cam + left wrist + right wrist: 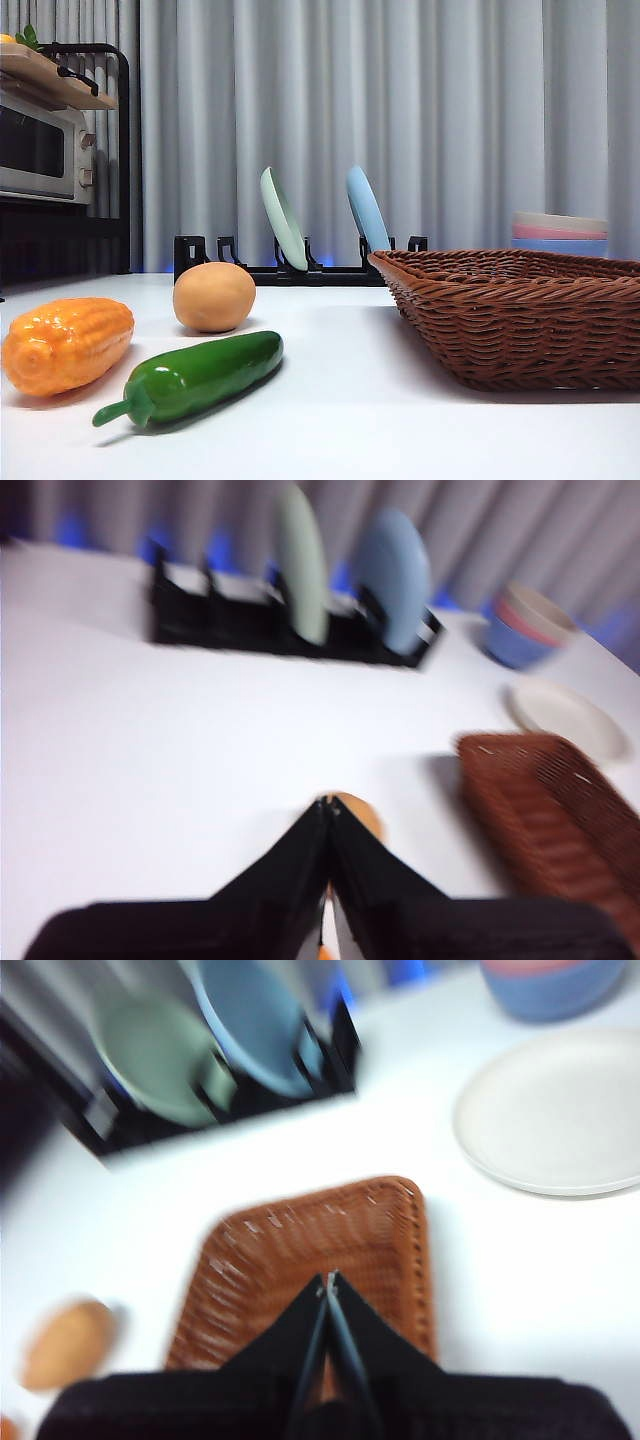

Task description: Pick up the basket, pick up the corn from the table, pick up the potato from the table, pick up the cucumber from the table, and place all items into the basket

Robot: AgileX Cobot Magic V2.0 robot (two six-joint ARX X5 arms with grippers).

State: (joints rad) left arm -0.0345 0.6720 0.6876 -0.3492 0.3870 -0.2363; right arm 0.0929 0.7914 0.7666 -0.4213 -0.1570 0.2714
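Both arms hang above the table with jaws pressed together on nothing: the left gripper poised over the potato, the right gripper over the empty basket. One corn, one potato and one cucumber lie grouped on the tabletop, well apart from the single basket, with two plates upright in the rack behind. Only the wrist views show a flat white plate beyond the basket; neither arm appears in the front view.
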